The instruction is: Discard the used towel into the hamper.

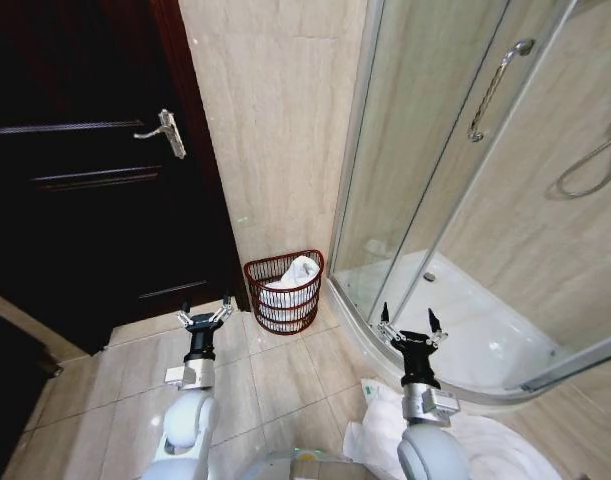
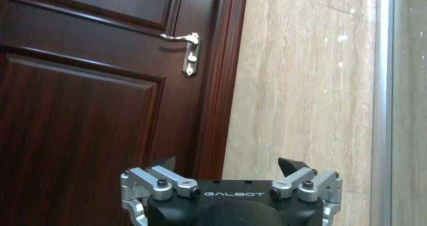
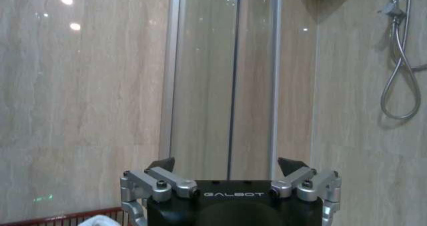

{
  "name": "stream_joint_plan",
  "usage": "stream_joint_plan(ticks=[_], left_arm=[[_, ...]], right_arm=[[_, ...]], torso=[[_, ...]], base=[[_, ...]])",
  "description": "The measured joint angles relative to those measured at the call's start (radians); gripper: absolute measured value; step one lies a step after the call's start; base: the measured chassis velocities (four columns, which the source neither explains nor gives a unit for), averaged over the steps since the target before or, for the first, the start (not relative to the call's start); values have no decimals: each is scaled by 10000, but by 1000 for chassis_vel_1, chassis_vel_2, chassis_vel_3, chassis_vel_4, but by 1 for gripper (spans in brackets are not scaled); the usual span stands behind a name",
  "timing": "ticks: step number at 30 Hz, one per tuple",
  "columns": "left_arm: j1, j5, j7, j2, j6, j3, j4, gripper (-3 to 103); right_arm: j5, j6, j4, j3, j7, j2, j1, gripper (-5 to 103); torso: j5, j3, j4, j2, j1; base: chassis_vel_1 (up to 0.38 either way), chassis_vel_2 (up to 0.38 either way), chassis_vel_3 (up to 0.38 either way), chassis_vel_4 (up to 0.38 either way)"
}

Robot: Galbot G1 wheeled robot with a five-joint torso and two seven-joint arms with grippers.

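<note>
Overhead, towel fills the hamper; both tools, left and right, gape empty.

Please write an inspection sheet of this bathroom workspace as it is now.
Surface: beige tiled floor.
Job's things: white towel lies inside the hamper, which stands on the floor against the wall.
Clutter: white bath mat by the shower.
Hands: left hand open, empty, raised; right hand open, empty, raised.
Cables: shower hose hangs in a loop.
Surroundings: dark wooden door, glass shower cabin.
</note>
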Motion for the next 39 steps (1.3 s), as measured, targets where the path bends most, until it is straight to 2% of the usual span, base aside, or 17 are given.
stream_joint_plan(ticks=[16, 29, 39], left_arm=[[-5, 142, 53, -149, -91, 72, 145, 100], [-8, -12, 46, 286, -123, -25, 220, 100], [-9, 171, 52, 143, -161, 36, 317, 100]], right_arm=[[12, -48, -12, 25, 1, -258, 6, 100], [-136, 287, -401, -26, 122, -190, -239, 100], [5, 305, -512, -9, 122, -214, -241, 100]], torso=[[-1, -1, -2, 0, -1], [-3, -1, -1, 0, 0], [-3, 0, -1, 0, 0]], base=[[38, -40, -39, 39], [14, -11, -13, 7], [-5, -17, 7, 20]])
